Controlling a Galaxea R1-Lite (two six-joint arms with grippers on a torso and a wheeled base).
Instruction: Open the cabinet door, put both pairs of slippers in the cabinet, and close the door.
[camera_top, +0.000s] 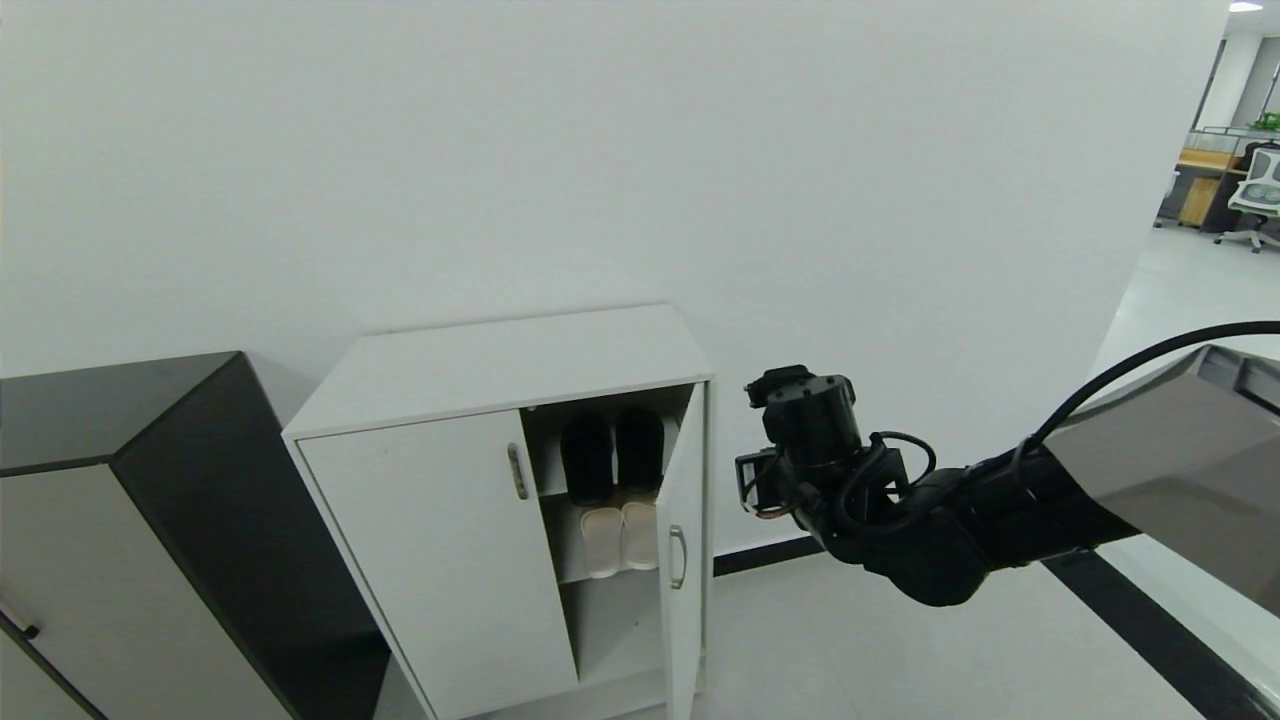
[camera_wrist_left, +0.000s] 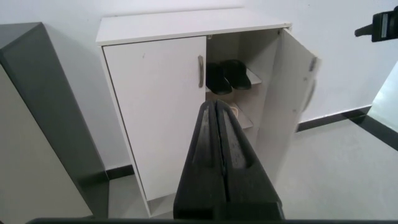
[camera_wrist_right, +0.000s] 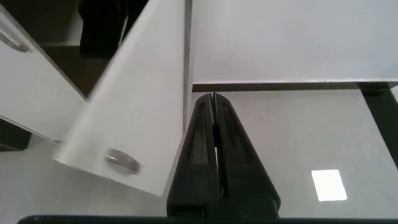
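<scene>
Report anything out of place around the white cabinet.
Only the right door stands out: it hangs open while the left door is shut. The black slippers and white slippers sit neatly on their shelves inside. Nothing looks spilled or damaged.

I take this for an office. Past the end of the plain wall (camera_top: 600, 150) I see a swivel chair (camera_top: 1257, 195), a wooden desk (camera_top: 1205, 160) and a ceiling light (camera_top: 1245, 6) in an open room. Nearer me, a white cabinet (camera_top: 500, 360) with slippers (camera_top: 612, 455) on its shelves stands beside a dark cabinet (camera_top: 200, 480), on a pale glossy floor (camera_top: 900, 650) edged by black skirting (camera_top: 765, 557).
</scene>
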